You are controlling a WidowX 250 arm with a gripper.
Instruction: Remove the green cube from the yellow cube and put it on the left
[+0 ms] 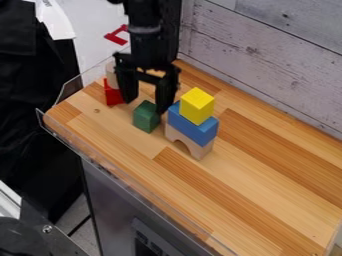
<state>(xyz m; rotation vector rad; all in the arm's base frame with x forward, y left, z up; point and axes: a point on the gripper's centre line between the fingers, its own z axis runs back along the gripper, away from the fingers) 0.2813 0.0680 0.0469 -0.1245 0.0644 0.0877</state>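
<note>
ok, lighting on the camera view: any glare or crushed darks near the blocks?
Camera view: no blown-out glare on the blocks; yellow cube brightest, top face lighter than its sides; green cube darker but distinct against the wood; black arm and black cloth at left show little surface detail.
</note>
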